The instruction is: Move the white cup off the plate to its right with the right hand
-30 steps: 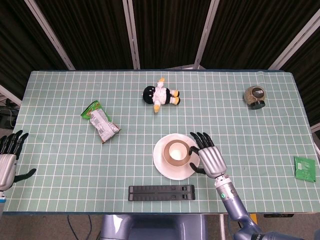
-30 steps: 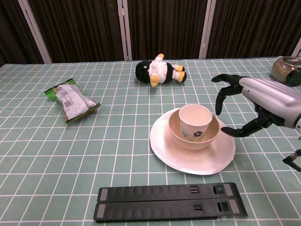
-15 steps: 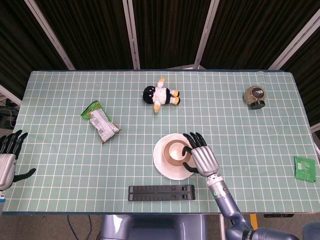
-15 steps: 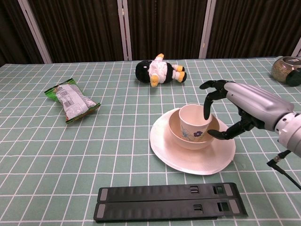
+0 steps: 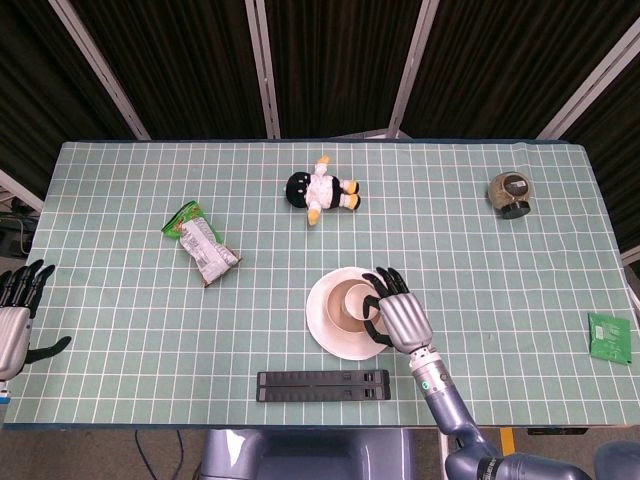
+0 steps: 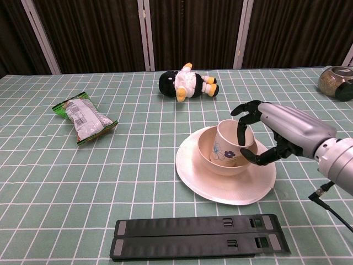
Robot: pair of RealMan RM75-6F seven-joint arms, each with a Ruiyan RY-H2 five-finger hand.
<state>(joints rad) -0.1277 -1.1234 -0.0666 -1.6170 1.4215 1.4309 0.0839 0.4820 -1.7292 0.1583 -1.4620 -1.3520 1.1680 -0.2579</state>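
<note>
Grasp looks made: right hand [image 6: 276,132] has fingers and thumb clamped on the white cup [image 6: 234,139], cup tilted in the bowl [image 6: 212,157]. Lift and move right off the plate [image 6: 220,185] not yet done.

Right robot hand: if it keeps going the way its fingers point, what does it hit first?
The white cup. The right robot hand points left at it, fingers already curled around its rim and side inside the bowl on the plate. Firm contact isn't certain from these views.

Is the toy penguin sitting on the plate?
No, the toy penguin lies on the table, behind the plate.
</note>
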